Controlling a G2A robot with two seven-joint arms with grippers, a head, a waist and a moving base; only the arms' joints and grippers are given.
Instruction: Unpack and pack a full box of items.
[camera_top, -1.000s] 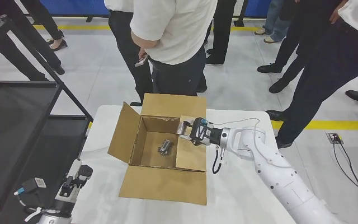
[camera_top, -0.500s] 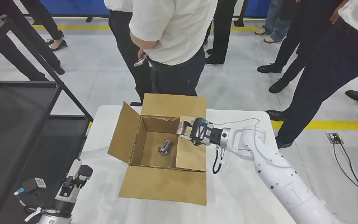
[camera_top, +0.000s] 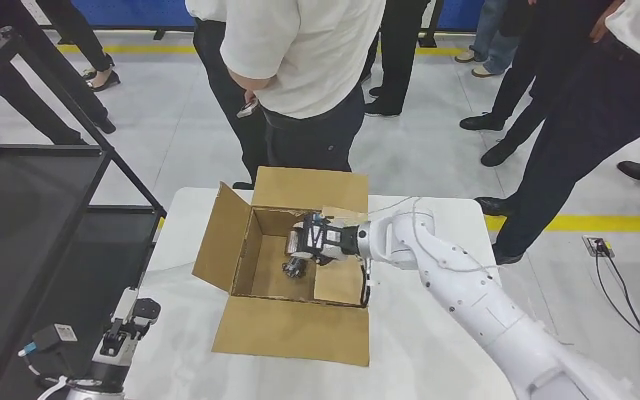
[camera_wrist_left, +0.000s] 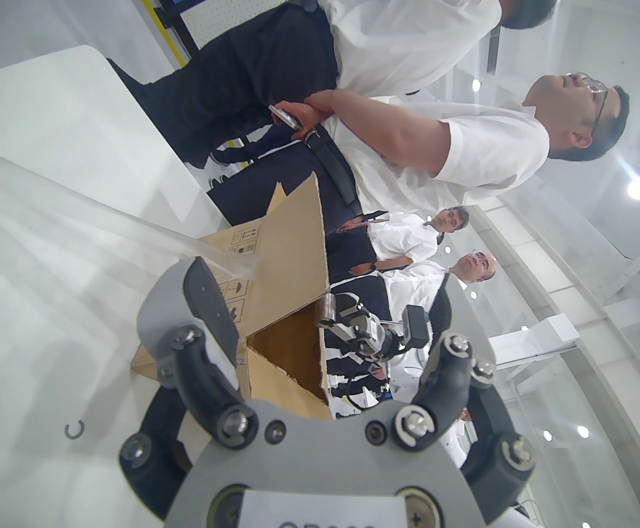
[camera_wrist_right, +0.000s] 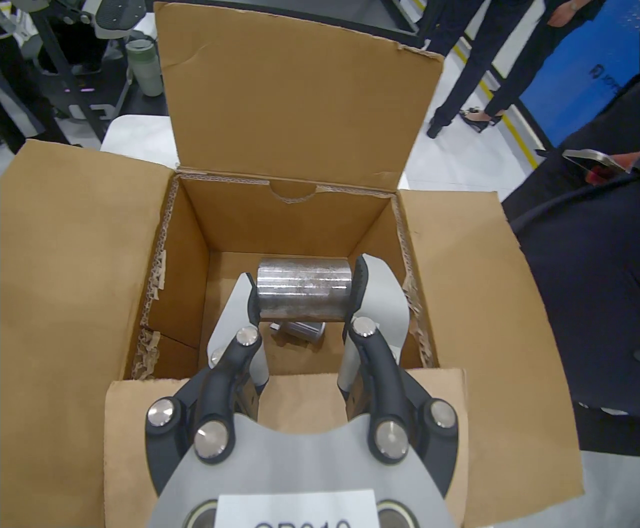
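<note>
An open cardboard box (camera_top: 305, 189) stands mid-table with its flaps spread. My right gripper (camera_top: 303, 243) hangs over the box's inside, shut on a short metal cylinder (camera_wrist_right: 301, 295) held crosswise between its fingers (camera_wrist_right: 367, 290). Below it a smaller metal part (camera_wrist_right: 295, 331) lies on the box floor (camera_top: 293, 268). My left gripper (camera_top: 125, 325) sits low by the table's near left corner, apart from the box. In the left wrist view this left gripper (camera_wrist_left: 325, 290) is open and holds nothing, with the box (camera_wrist_left: 290, 240) and the cylinder (camera_wrist_left: 328, 311) beyond it.
The white table (camera_top: 440, 340) has bare room right of and in front of the box. A black rack (camera_top: 60, 200) stands to the left. Several people stand just behind the table's far edge.
My right gripper has moved left from over the box's right flap to above the box's inside. The left gripper has slipped slightly lower toward the table's near corner.
</note>
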